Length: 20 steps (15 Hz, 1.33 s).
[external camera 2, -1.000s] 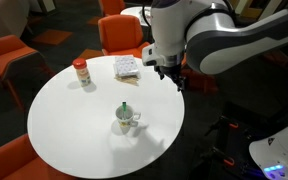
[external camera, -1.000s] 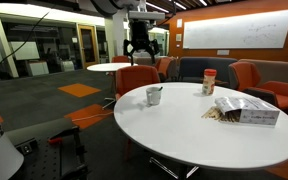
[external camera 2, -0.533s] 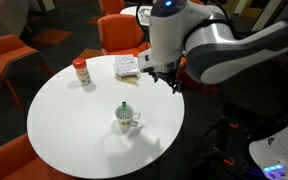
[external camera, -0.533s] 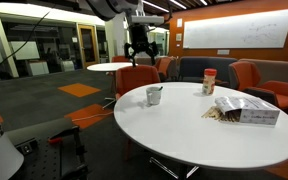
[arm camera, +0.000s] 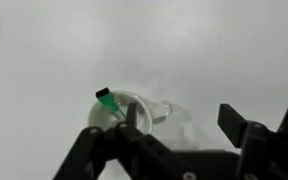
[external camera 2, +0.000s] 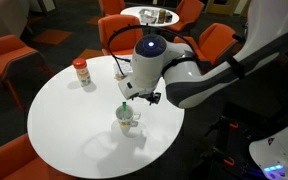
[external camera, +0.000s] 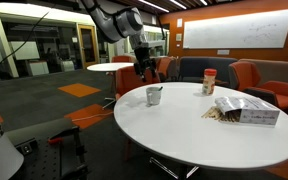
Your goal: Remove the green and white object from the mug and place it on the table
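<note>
In an exterior view, a jar with an orange-red lid point(external camera: 209, 82) stands upright near the far edge; a flat packet point(external camera: 246, 110) lies by the right-hand edge; orange chairs point(external camera: 136, 80) crowd the rim; a whiteboard point(external camera: 237, 30) hangs behind.

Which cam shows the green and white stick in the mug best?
Wrist view: the green and white object pokes over the mug rim, close and clear. In an exterior view it is only a green speck; in an exterior view of the mug from afar, too small to tell.
</note>
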### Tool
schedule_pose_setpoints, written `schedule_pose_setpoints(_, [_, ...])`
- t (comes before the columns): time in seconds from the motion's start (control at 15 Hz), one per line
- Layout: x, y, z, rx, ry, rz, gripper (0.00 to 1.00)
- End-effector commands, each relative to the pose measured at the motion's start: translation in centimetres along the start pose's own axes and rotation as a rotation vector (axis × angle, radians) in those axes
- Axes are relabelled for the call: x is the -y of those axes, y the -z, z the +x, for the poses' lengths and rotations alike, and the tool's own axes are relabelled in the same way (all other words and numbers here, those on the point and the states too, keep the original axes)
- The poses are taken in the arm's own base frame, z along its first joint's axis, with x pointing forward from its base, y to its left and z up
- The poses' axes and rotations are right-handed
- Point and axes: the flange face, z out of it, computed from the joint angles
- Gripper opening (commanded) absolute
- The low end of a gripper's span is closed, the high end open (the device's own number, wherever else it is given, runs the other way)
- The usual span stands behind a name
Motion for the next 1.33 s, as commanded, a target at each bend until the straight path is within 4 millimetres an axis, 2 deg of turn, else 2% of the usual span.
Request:
schedule_pose_setpoints(0.0, [-2.3, -1.0, 0.3, -0.028, 0.155, -0.022, 0.53])
schedule_pose_setpoints(0.2, [-3.2, -2.1, 1.1, -0.026, 0.210, -0.006, 0.32])
schedule_pose_setpoints(0.33, [-3.9, -2.8, 1.5, -0.026, 0.236, 0.000, 0.31])
schedule_pose_setpoints(0.73, [-6.0, -4.4, 3.1, -0.012, 0.291, 0.007, 0.49])
schedule_pose_setpoints(0.8, [-6.3, -4.6, 3.5, -0.007, 0.303, 0.013, 0.47])
schedule_pose_setpoints(0.87, [-6.5, -5.0, 3.8, -0.002, 0.318, 0.019, 0.50])
schedule_pose_setpoints(1.07, [-7.2, -6.0, 4.1, 0.008, 0.337, 0.036, 0.39])
schedule_pose_setpoints(1.13, [-7.4, -6.4, 4.1, 0.011, 0.337, 0.044, 0.31])
schedule_pose_setpoints(1.2, [-7.6, -6.7, 4.0, 0.012, 0.336, 0.050, 0.29])
schedule_pose_setpoints(1.27, [-7.7, -7.0, 4.0, 0.013, 0.336, 0.054, 0.18])
